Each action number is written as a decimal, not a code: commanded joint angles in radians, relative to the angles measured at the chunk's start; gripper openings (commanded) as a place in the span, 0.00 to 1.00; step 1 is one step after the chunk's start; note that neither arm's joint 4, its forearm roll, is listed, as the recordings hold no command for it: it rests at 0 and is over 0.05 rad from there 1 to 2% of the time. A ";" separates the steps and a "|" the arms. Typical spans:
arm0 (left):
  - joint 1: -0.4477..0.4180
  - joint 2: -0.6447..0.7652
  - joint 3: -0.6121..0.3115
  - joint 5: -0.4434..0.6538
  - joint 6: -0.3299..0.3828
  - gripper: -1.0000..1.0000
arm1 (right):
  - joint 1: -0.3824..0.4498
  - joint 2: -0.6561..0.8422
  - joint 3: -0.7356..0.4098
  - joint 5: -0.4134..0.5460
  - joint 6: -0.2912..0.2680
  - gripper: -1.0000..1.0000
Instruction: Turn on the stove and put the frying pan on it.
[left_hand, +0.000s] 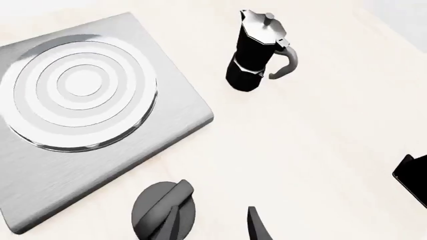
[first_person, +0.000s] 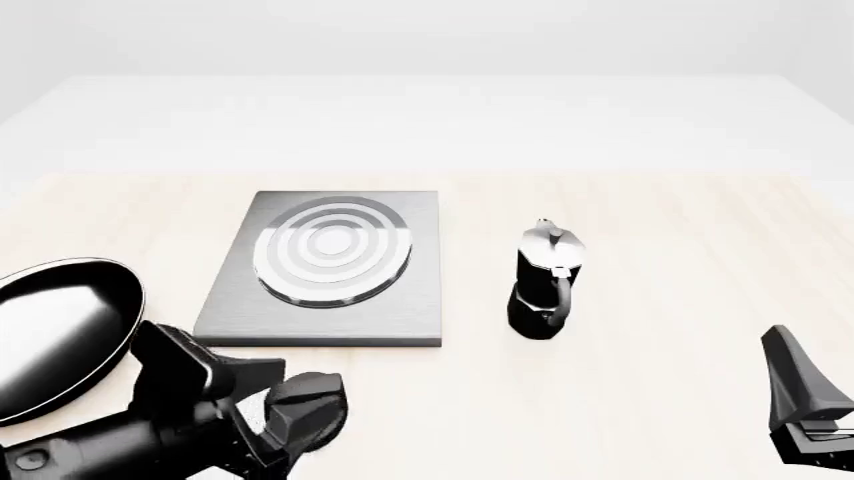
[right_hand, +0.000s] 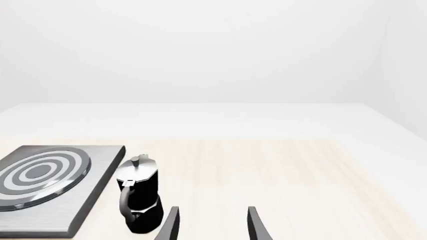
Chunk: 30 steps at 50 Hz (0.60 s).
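Your left wrist camera looks down on the stove, a flat square slab of brushed grey metal whose silver burner rings nest inside one another. The black oval knob with its raised ridge lies on the pale wood table just beside the slab's near edge. One dark finger of your left gripper shows beside the knob, the other blending into it, so you cannot tell how wide that gripper stands or whether it grips the knob. An eight-sided black-and-silver coffee pot stands upright, apart from the slab.

From the front, the frying pan sits at the near left, round, glossy black, thin silver rim, well left of the slab and touching nothing on it. Your left arm reaches in beside it, covering the knob. The coffee pot stands right of the stove; your right arm waits at the near right.

Your right wrist camera shows your right gripper parted and holding nothing, two slim dark fingers above bare wood, the coffee pot just left of them.
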 joint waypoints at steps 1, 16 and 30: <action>0.077 -0.230 -0.057 0.224 0.054 1.00 | 0.000 0.000 0.000 0.000 0.000 1.00; 0.175 -0.264 -0.076 0.281 0.124 1.00 | 0.000 0.000 0.000 0.000 0.000 1.00; 0.244 -0.320 -0.105 0.367 0.163 1.00 | 0.000 0.000 0.000 0.000 0.000 1.00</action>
